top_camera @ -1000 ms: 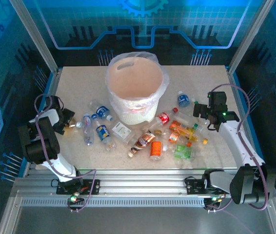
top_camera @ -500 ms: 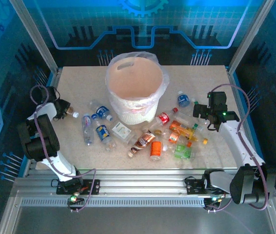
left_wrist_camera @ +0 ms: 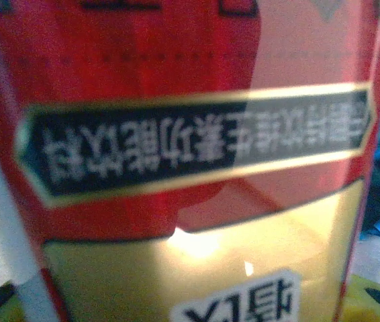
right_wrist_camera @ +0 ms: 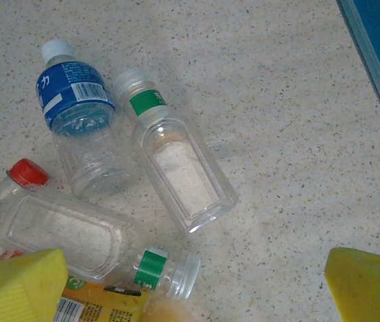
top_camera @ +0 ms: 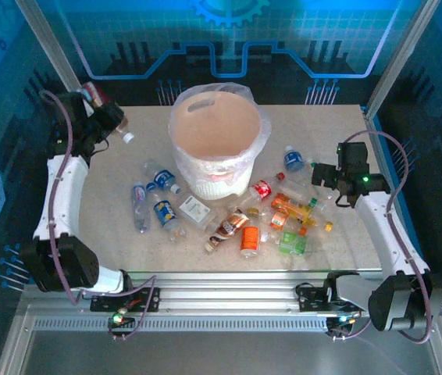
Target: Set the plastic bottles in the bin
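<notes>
Red-label bottle point(left_wrist_camera: 176, 134) is off the desk point(top_camera: 322, 129), pinched in the left tool point(top_camera: 105, 117), held high at the far-left corner, left of the bin point(top_camera: 205, 173), not over it yet. Step in hand: carry to bin. Next move calls for a swing right until the bottle is above the rim, then release. Other bottles point(top_camera: 244, 226) lie on the desk in front and right of the bin. Right tool point(top_camera: 321, 178) hovers over the right cluster, yellow pads point(right_wrist_camera: 22, 278) spread wide, holding nothing; blue-label bottle point(right_wrist_camera: 76, 121) and green-label bottle point(right_wrist_camera: 176, 168) lie just below it
</notes>
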